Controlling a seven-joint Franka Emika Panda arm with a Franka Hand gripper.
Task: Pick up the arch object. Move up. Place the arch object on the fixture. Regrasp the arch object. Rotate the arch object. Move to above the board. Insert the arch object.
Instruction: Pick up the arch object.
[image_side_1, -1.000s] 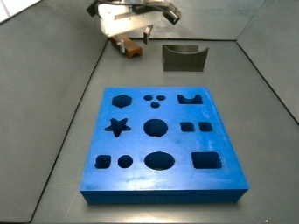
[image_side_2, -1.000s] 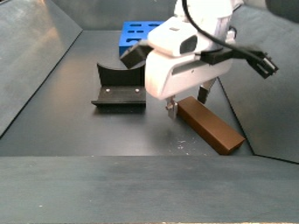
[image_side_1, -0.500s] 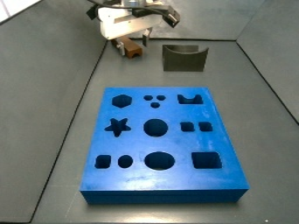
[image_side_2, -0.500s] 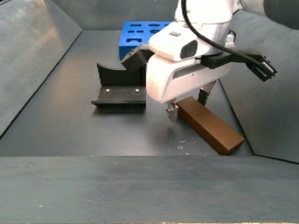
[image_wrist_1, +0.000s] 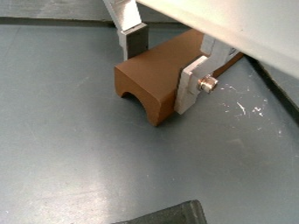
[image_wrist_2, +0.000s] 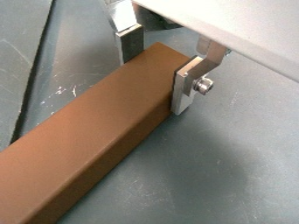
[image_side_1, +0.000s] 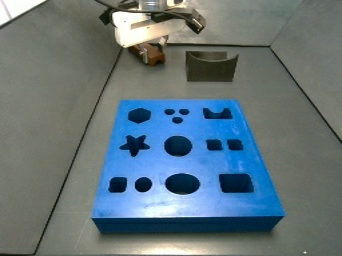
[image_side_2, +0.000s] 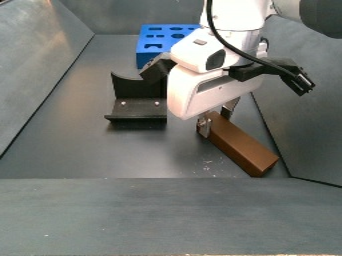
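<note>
The arch object is a long orange-brown bar lying flat on the grey floor, with an arched cut in its end face. It shows along its length in a wrist view and in one side view. My gripper is low over one end of the bar. The fingers straddle that end, and both pads are closed against it. The fixture stands beside the bar. The blue board lies further off.
Grey side walls slope up around the floor. The arm's white body hangs over the space between fixture and bar.
The gripper has come down a little over the bar's end. The bar, fixture and board have not moved.
</note>
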